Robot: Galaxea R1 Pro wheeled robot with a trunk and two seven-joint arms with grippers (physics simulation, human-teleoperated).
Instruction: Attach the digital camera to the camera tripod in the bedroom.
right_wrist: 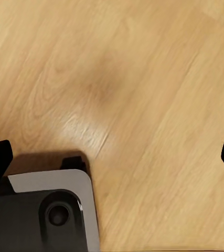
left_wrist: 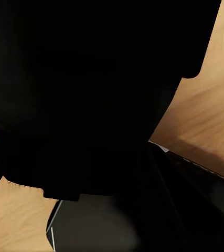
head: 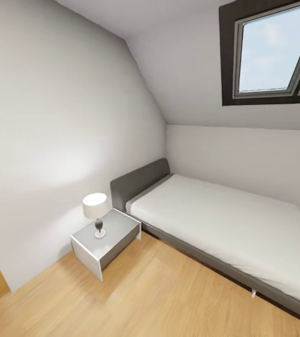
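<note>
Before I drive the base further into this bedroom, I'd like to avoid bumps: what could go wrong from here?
1. The nightstand stands on the floor close ahead; rolling forward could clip it and topple the lamp on top.
2. The bed spans the right side, so a right turn may catch its frame.
3. The left wrist view is mostly dark, so that gripper's state cannot be checked; the right gripper is open over bare wood floor.
</note>
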